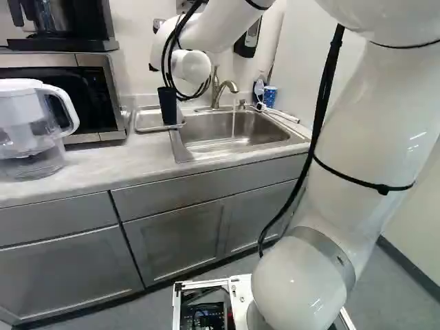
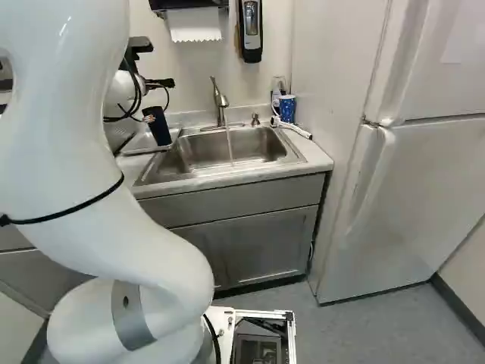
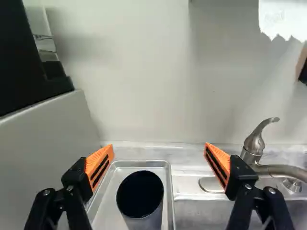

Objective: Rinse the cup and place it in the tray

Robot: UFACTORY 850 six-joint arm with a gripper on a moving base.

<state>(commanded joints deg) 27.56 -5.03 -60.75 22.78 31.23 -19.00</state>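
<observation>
Gripper [image 3: 159, 146] open, fingers spread wider than the cup [image 3: 140, 196], presumably so they clear its sides. Cup below and between them, ungripped, mouth up in the metal tray [image 3: 106, 199], which bears its weight and should catch drips. Beside the tray, off to one side of the gripper: sink [image 1: 184, 155]; farther, faucet [image 3: 253, 147], thin stream below spout. Placement looks complete; retreat should avoid the rim.

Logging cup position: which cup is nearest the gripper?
The dark one, in the metal tray by the open gripper; the blue patterned cup stands past the sink.
</observation>
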